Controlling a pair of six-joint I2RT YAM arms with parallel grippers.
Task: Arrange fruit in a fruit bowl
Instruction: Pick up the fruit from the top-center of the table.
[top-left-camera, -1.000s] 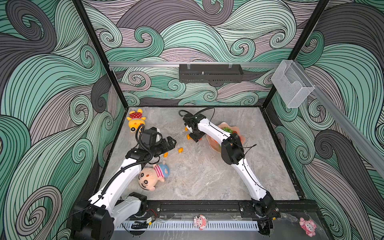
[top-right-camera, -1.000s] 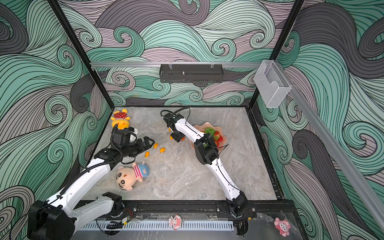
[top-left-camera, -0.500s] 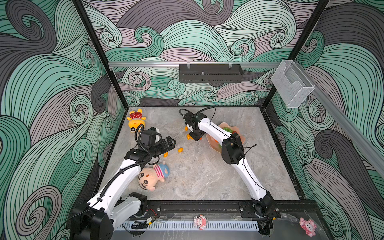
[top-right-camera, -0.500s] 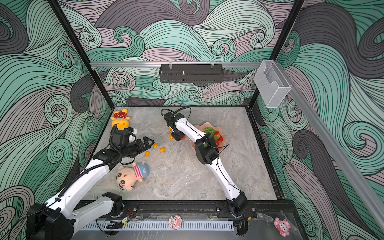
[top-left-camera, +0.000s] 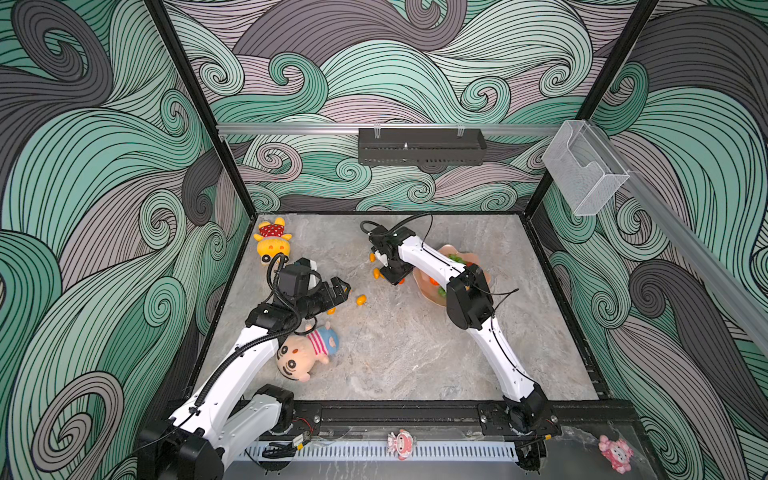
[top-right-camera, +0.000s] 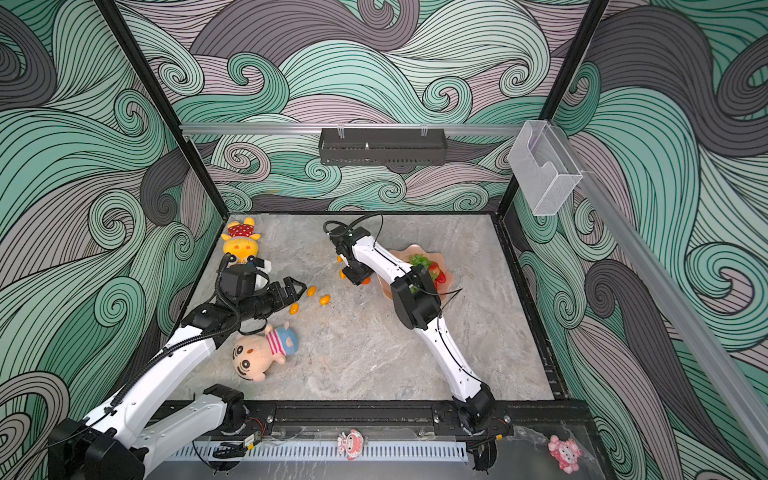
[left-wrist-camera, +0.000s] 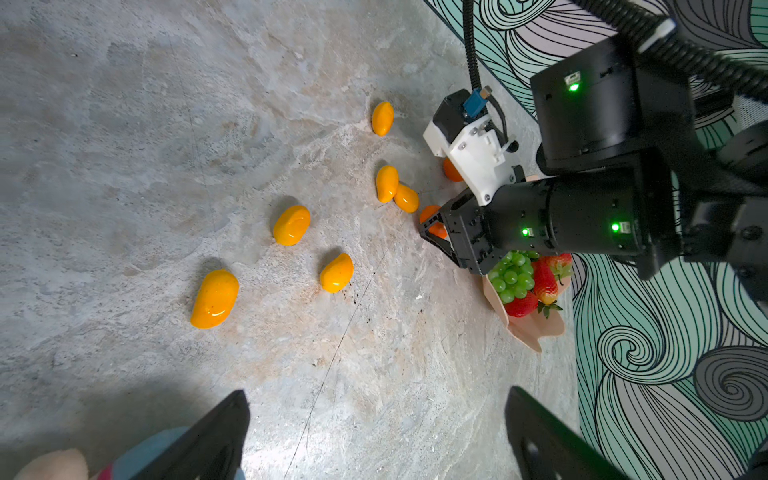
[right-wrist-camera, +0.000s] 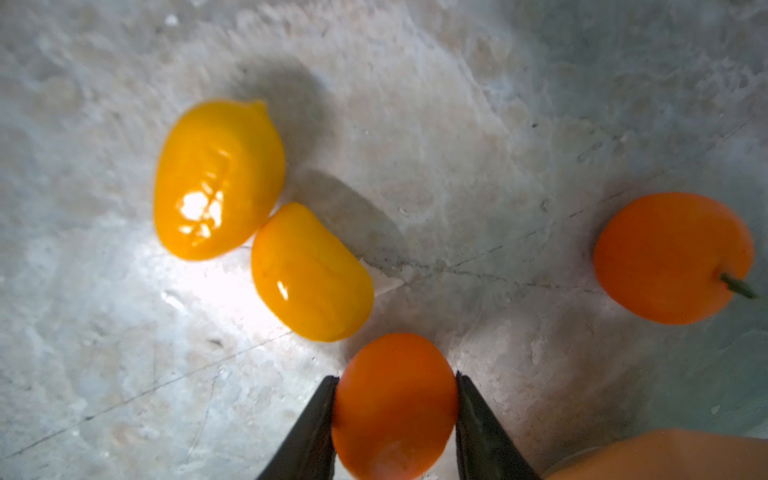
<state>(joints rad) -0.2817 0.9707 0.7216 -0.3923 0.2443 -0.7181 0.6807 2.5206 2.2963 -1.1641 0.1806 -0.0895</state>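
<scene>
Orange tangerine (right-wrist-camera: 395, 407) sat pinched by the right tool (right-wrist-camera: 395, 376), apparently resting on the counter (right-wrist-camera: 457, 124); the left tool (left-wrist-camera: 378, 392) gaped wide, empty.

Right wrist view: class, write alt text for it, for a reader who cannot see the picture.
The right hand has its two dark fingers pressed against either side of a round orange tangerine on the grey marbled table. Close by lie two glossy yellow-orange kumquats, touching each other, and a second tangerine with a short green stem sits apart.

Teal swirl-patterned walls (top-left-camera: 83, 166), grey marbled floor (top-left-camera: 395, 353), black wall tray (top-left-camera: 422, 146), clear box (top-left-camera: 584, 174)
</scene>
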